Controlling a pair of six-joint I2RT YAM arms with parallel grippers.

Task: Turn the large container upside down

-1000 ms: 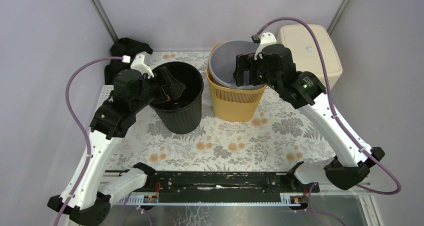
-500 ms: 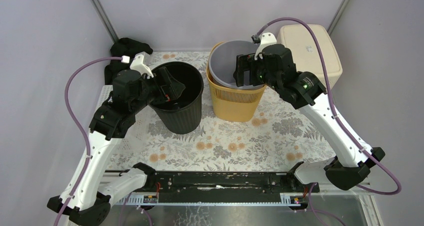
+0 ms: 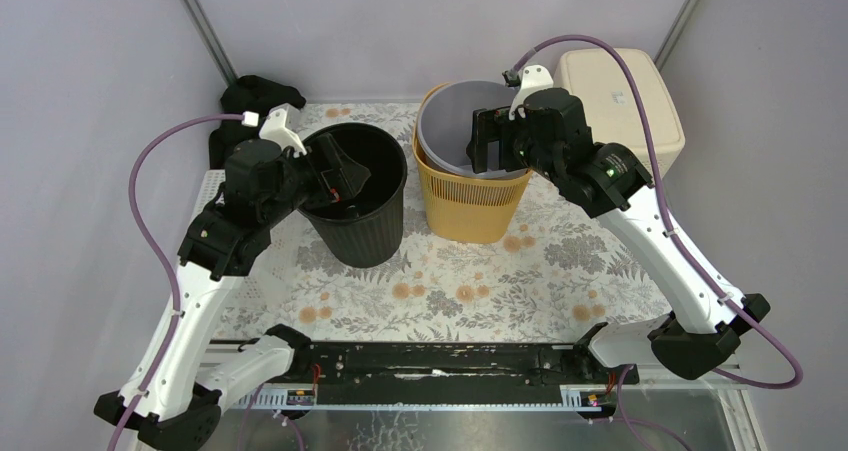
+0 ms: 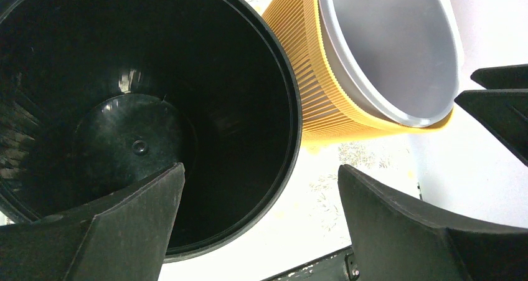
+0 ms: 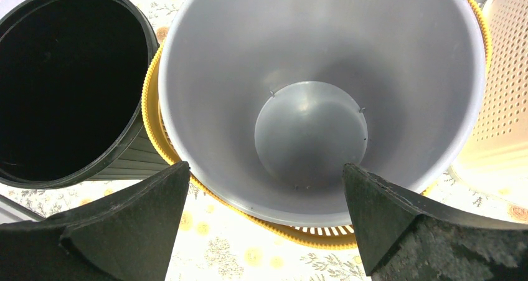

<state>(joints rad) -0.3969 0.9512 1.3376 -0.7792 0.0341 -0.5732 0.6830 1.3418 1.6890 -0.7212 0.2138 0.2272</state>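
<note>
The black bin (image 3: 365, 233) is standing upright on the floral tablecloth (image 3: 450, 286), just beside the yellow basket (image 3: 470, 209), while I am holding my left claw (image 3: 345, 174) and right claw (image 3: 490, 143) wide open above them, grey walls (image 3: 400, 31) enclosing us.

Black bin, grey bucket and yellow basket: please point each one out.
black bin (image 3: 362, 236), top external view, ribbed outer wall
grey bucket (image 5: 311, 134), right wrist view, inner floor
yellow basket (image 3: 470, 211), top external view, slatted side wall
</note>
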